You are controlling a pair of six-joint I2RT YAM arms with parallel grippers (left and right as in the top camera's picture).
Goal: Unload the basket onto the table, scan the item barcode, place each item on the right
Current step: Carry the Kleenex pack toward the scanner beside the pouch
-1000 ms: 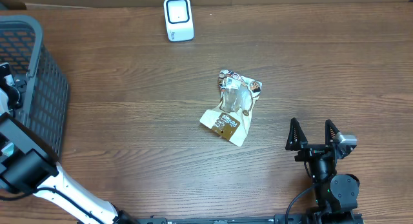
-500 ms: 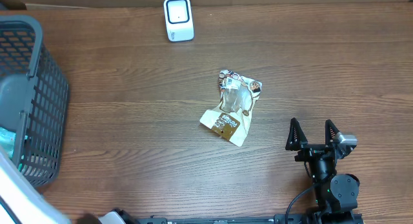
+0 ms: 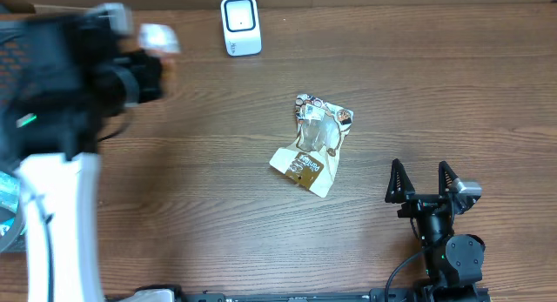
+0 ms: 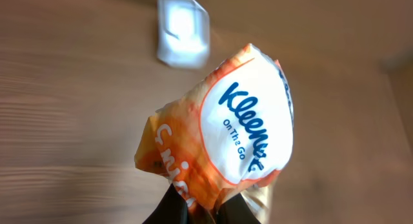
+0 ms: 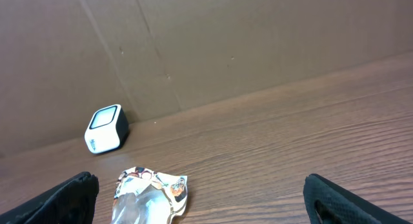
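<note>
A crinkled snack packet lies flat on the wooden table — cardboard wall behind.

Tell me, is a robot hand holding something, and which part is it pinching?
The left gripper pinches the orange Kleenex tissue pack by the edge of one end. The right gripper is open and empty.

Left arm motion-blurred, scanner blurred, tissue pack bottom cropped

scanner behind pouch | right fingers right of pouch, apart
</note>
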